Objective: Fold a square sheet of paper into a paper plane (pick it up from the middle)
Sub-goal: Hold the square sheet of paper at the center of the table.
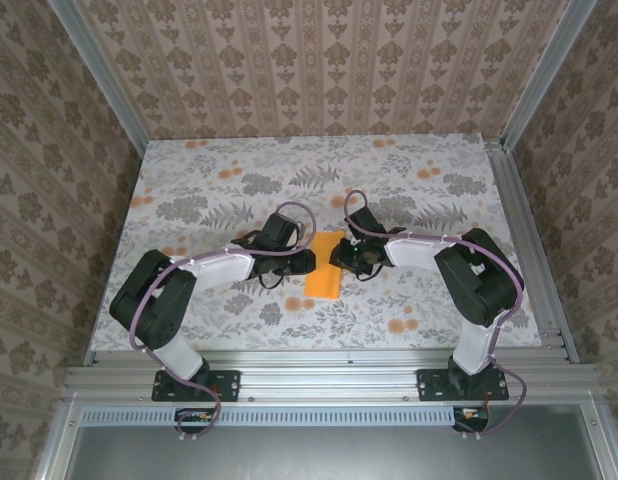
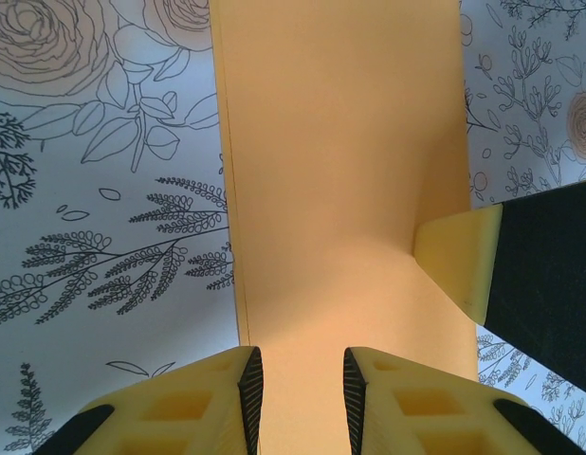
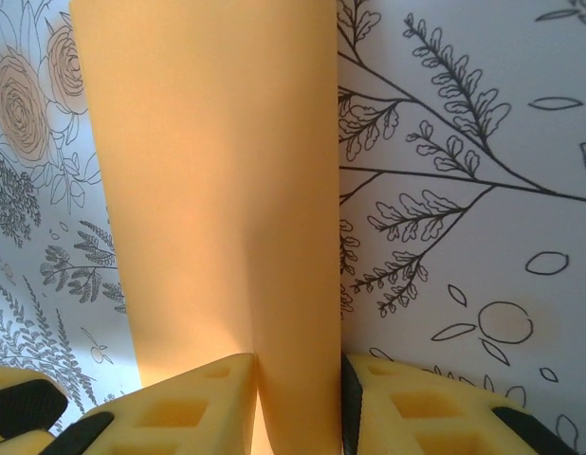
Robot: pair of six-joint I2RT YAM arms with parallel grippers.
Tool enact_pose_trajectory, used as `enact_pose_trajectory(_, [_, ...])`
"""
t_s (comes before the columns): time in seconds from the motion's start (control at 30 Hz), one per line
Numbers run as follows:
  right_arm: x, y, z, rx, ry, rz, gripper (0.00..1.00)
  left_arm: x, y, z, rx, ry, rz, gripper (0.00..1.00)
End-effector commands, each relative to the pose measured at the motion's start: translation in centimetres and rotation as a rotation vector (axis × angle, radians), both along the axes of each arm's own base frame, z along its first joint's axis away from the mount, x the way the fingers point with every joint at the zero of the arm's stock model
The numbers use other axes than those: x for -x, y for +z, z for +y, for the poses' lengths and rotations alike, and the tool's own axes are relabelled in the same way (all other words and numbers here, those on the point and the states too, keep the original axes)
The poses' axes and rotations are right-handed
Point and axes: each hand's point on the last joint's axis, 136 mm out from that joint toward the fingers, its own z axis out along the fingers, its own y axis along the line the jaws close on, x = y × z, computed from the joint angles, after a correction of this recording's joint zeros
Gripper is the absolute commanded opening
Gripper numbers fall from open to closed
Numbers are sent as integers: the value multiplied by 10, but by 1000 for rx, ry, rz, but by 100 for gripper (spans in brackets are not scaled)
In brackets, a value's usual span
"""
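Observation:
The square sheet of paper [image 1: 322, 272], bright orange and folded into a narrow strip, lies mid-table on the flowered cloth. Both arms meet over its far half. My left gripper [image 1: 311, 262] reaches in from the left. In the left wrist view the left gripper [image 2: 302, 379] has its jaws apart low over the flat paper [image 2: 331, 171], whose left edge shows two layers. A fingertip of the right gripper [image 2: 459, 256] rests on the paper's right side. My right gripper [image 1: 337, 258] comes from the right. In its wrist view the right gripper [image 3: 298, 379] has jaws apart, the paper [image 3: 208, 171] spanning the gap.
The flowered tablecloth [image 1: 239, 180] covers the table inside patterned walls with aluminium posts [image 1: 529, 240]. A metal rail [image 1: 329, 375] at the near edge carries both arm bases. Open cloth lies behind and to both sides of the arms.

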Motion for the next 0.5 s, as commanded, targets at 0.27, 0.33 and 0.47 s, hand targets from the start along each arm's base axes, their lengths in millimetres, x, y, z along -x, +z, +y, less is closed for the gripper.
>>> enact_pose_trajectory(0.27, [7,-25,-6,62,-5,44,37,0,5,-6,19,0,6,31])
enact_pose_trajectory(0.33, [7,-27,-7,64,-5,46,37,0,6,-6,19,0,6,31])
enact_pose_trajectory(0.47, [8,-27,-6,63,-4,47,37,0,6,-7,24,-2,8,31])
